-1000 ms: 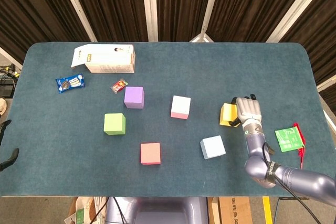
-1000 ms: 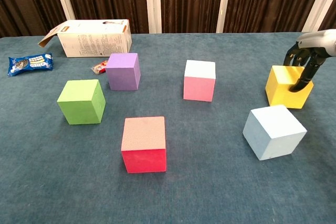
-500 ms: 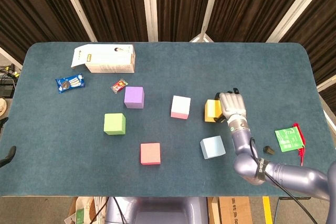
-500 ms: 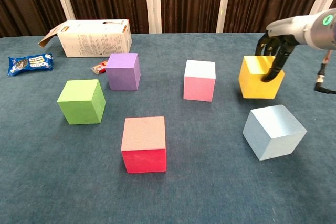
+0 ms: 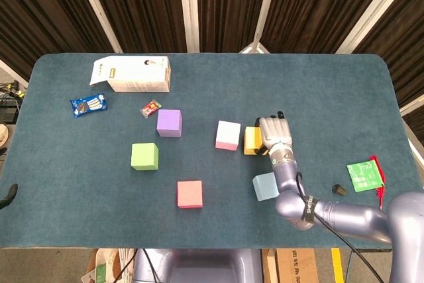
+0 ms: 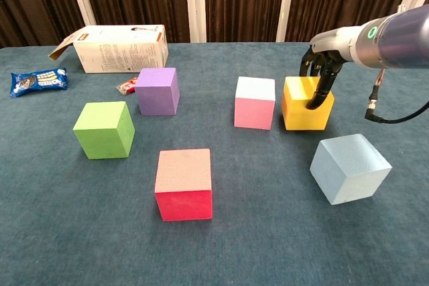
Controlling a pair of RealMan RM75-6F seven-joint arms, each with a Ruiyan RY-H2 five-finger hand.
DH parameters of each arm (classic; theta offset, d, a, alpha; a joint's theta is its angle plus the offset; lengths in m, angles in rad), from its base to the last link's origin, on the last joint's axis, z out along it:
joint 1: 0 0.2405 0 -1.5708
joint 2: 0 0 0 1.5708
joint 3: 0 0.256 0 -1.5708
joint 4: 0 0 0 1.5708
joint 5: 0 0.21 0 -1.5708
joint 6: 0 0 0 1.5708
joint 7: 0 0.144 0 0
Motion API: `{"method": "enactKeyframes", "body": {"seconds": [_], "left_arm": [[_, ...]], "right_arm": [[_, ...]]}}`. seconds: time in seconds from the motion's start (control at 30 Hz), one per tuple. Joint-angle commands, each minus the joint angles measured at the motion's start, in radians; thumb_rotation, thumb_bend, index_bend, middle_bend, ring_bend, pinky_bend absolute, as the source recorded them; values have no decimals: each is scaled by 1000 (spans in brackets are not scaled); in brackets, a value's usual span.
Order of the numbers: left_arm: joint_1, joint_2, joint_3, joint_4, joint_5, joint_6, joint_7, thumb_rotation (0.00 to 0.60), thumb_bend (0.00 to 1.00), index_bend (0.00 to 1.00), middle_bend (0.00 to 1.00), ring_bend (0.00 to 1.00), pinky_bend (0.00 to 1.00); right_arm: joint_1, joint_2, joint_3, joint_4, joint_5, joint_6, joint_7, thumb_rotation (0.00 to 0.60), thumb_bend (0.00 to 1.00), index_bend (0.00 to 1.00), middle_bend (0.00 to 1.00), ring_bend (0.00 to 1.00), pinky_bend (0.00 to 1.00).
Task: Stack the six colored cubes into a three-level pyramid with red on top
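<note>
**Bench inventory: six cubes, none stacked**

Hidden or unclear:
- My left hand is out of view but for a fingertip at the left edge of the head view.
- From the head view, my right hand covers the right part of the yellow cube, and my forearm crosses the blue cube.
- The small dark item near the green packet is too small for me to identify.
- The chest view cuts off the right arm at the frame edge.

Right hand: fingers curled down over the top and right side of the yellow cube, gripping it. I cannot tell whether the cube rests on the bench or is just off it.

Cubes, all apart on the blue-green bench:
- Yellow: centre-right, just beside the pink cube, narrow gap between.
- Pink: pale top, pink sides, mid-bench.
- Purple cube: left of pink.
- Green cube: front of purple, further left.
- Red cube: nearest front, pale speckled top.
- Blue: front right, turned at an angle.

Other: white carton, blue snack pack, red wrapper, all at rear left.
</note>
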Motion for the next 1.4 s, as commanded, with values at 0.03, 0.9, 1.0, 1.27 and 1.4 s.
{"method": "enactKeyframes", "body": {"seconds": [0.03,0.9,1.0,1.27,1.4], "left_arm": [[0,0,-1,0,-2,0,1,600,417,135,0,0,0],[-2,0,-8,4,-21,-1,3,600,417,135,0,0,0],[-1,1,-9,4,-22,1,0,600,417,135,0,0,0],[-3,-1,-9,5,-24,-2,1,600,417,135,0,0,0],[-3,-1,-10,5,-25,-1,0,600,418,135,0,0,0]], "right_arm": [[10,-23,0,20,4,25,-13,600,275,436,387,208,0],[33,-94,55,99,83,47,-79,600,275,436,387,208,0],[31,-95,62,102,88,46,-82,600,275,436,387,208,0],[31,-108,77,109,87,60,-89,600,274,436,387,208,0],[31,-115,84,112,91,62,-94,600,275,436,386,208,0]]}}
